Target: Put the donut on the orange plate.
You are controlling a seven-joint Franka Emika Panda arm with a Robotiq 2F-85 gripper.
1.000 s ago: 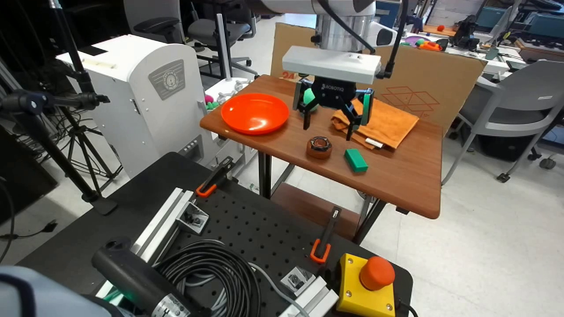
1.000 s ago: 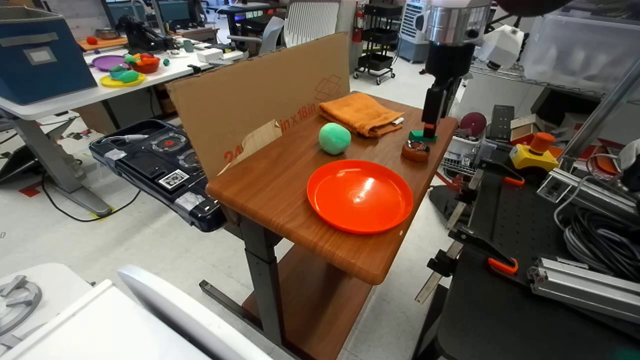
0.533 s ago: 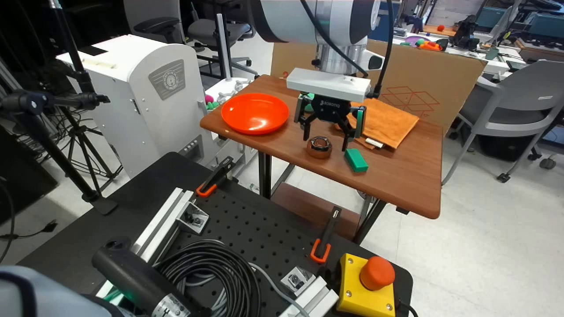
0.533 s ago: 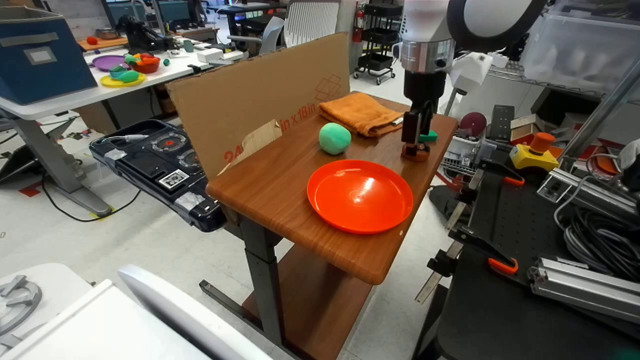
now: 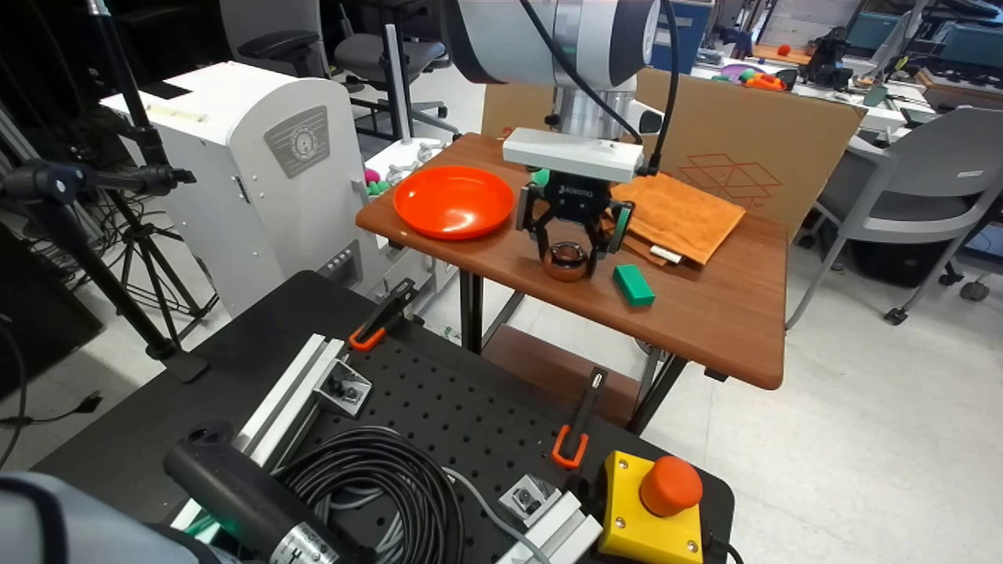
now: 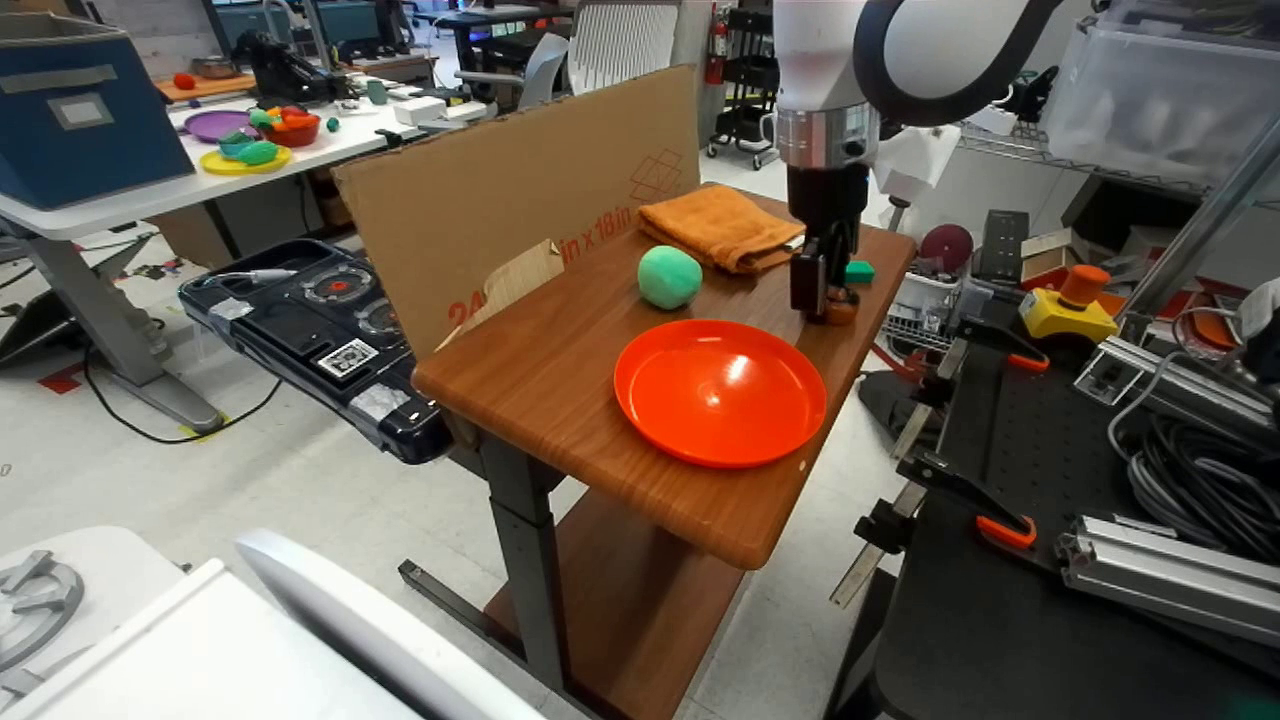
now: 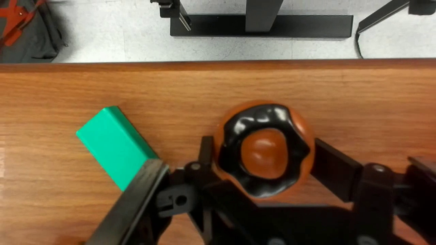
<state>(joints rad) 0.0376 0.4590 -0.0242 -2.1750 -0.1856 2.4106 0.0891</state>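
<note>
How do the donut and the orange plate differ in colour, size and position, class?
Colour: the donut is brown with a glossy black ring on top; the orange plate is bright orange-red all over.
Size: the donut is much smaller than the orange plate.
Position: the donut has the gripper straddling it; the orange plate stands apart from the gripper.
Shared: both are round and appear to rest on the wooden table.
</note>
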